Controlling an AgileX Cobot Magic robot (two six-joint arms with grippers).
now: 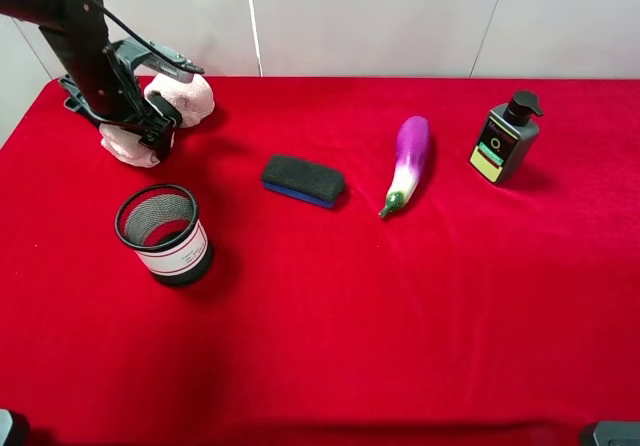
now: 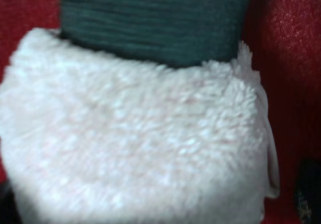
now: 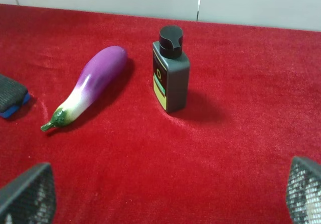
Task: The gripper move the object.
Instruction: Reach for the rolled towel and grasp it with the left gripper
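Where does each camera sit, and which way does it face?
High camera: above the front, looking down on the red table; the left arm and left end effector show, at the towel.
Left wrist camera: close against the towel and its dark band; hardly any robot shows.
Right wrist camera: low, facing eggplant and bottle; the right end effector shows, fingertips wide apart.
Shared: high and right wrist views both show eggplant, bottle, sponge.

On the red surface (image 1: 400,316) sit a mesh cup (image 1: 163,234), a dark sponge block (image 1: 303,180), an eggplant (image 1: 408,161) and a black pump bottle (image 1: 505,141).
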